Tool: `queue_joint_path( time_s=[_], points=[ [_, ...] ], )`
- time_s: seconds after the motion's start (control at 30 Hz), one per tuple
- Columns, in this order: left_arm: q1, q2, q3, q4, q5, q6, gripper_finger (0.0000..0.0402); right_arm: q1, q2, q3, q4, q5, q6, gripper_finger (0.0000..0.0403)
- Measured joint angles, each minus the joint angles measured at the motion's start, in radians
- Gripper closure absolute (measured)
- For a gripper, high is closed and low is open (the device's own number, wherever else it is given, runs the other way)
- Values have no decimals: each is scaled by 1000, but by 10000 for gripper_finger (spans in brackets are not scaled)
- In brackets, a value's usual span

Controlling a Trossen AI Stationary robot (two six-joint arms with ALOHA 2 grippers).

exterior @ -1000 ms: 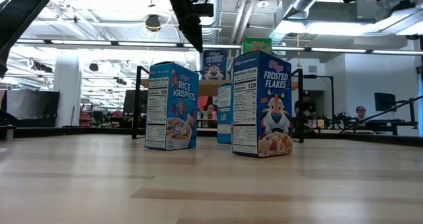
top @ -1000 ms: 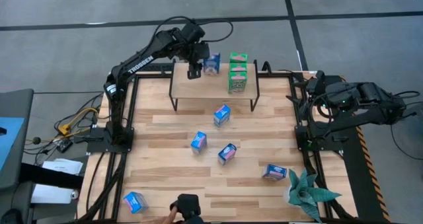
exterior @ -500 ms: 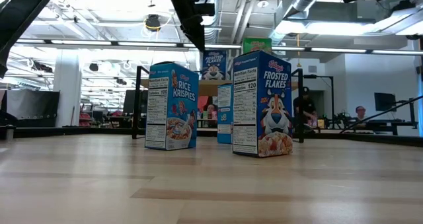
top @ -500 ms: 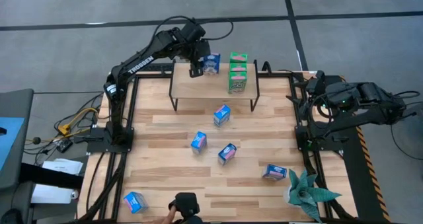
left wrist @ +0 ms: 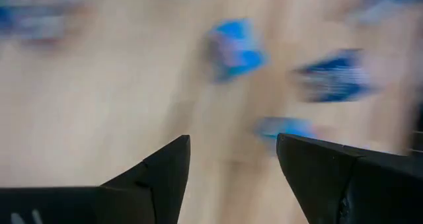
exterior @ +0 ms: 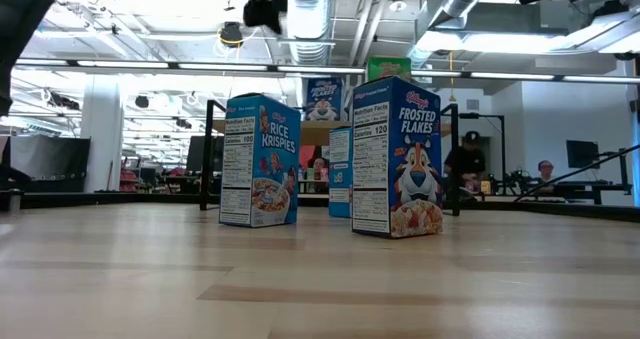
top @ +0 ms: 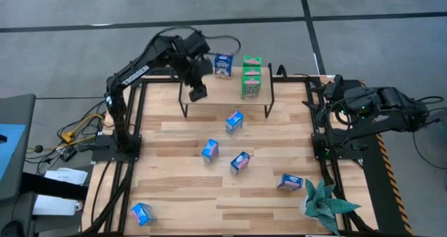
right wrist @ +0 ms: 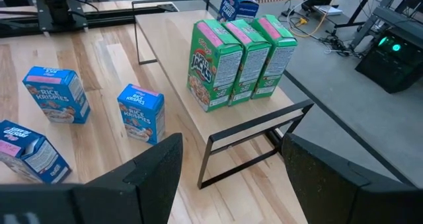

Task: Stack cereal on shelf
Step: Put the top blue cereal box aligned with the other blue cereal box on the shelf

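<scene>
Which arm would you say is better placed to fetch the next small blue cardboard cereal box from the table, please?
Probably the left. Its open left gripper hangs over the light-wood shelf, close to the nearest blue cereal box. The right gripper waits over the table's right edge.

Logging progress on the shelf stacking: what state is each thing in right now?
Shelf: holds four boxes.
Green cereal boxes: three upright, side by side on shelf.
Blue box on shelf: upright, released.
Five blue boxes: on the table.
Left gripper: open, empty, above shelf's left end.
Right gripper: open, empty.
</scene>
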State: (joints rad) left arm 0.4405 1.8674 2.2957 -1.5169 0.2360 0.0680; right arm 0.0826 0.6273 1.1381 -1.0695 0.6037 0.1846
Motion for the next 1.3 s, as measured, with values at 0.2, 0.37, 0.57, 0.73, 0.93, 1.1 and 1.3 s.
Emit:
queue_joint_path(
  time_s=[0.2,0.37,0.57,0.73,0.93,1.1,1.3],
  points=[
    [-261,-1,-62,182,-86,-110,187,0,0,0,0,0,1,117],
    [-439,19,-136,367,-309,-211,187,0,0,0,0,0,0,117],
    [-559,18,-278,532,-487,-399,179,0,0,0,-8,-7,-9,117],
    [-609,19,-423,666,-545,-530,151,0,0,0,-15,-28,-4,117],
    [-630,19,-518,721,-546,-670,121,0,0,0,-16,-31,18,117],
    [-652,34,-519,771,-561,-737,115,0,0,0,-32,-31,25,117],
    [-703,98,-518,863,-656,-761,115,0,0,0,-32,-32,32,117]
  ],
)
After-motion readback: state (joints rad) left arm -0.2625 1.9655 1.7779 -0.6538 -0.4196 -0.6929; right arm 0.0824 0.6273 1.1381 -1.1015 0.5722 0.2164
